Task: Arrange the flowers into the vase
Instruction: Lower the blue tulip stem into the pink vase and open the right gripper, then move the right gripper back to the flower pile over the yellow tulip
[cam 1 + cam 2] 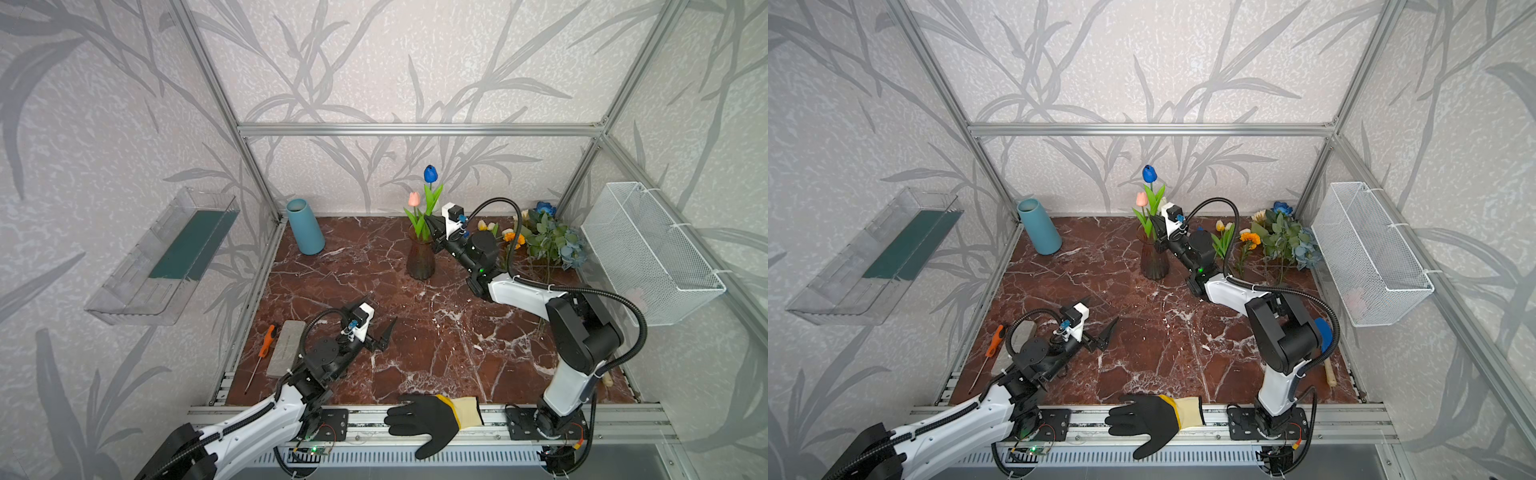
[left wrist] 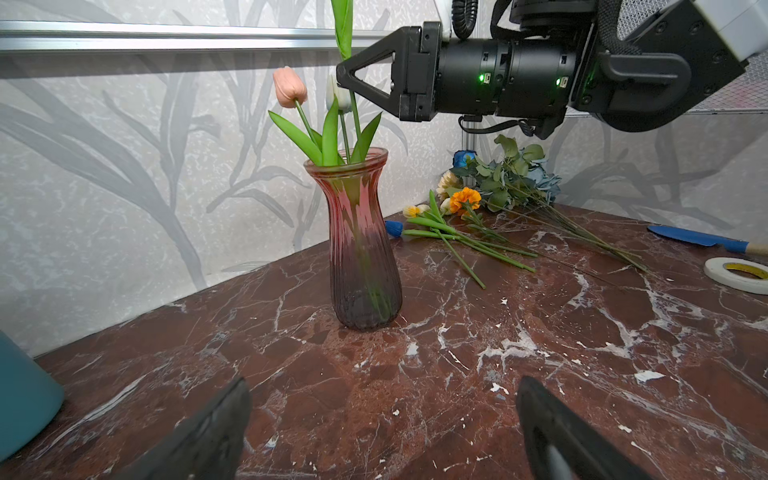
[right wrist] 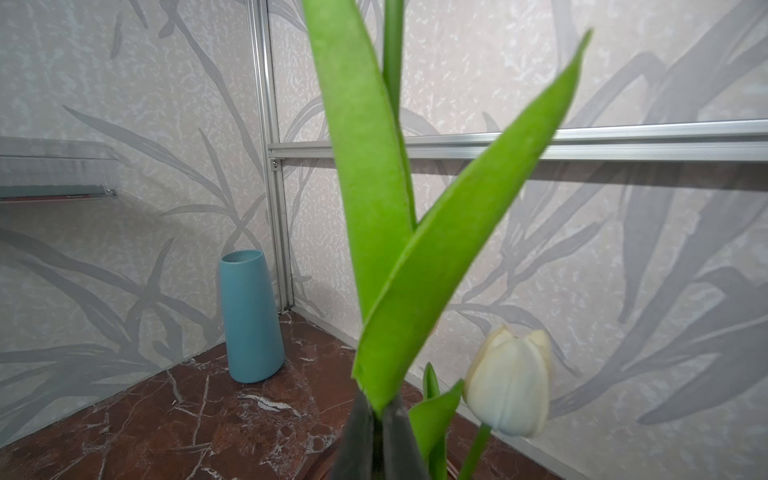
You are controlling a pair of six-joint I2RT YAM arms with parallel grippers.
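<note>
Red-marble tabletop [image 1: 436, 353]: right tool [image 2: 341, 79] is pinched on the stem of the blue tulip [image 1: 431, 173], down in the glass vase [image 2: 361, 249] at 12 o'clock, I'd guess to stand it straight beside the pink tulip [image 2: 289, 87] and white tulip [image 3: 509, 380]. Over at 8 o'clock the left tool [image 1: 380, 318] idles spread wide; leftover flowers [image 1: 544, 241] lie at 2 o'clock, behind the right arm's cable [image 1: 519, 226].

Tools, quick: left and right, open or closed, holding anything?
Left tool: open, holding nothing.
Right tool: closed on the stem of the blue tulip, just above the vase.
</note>
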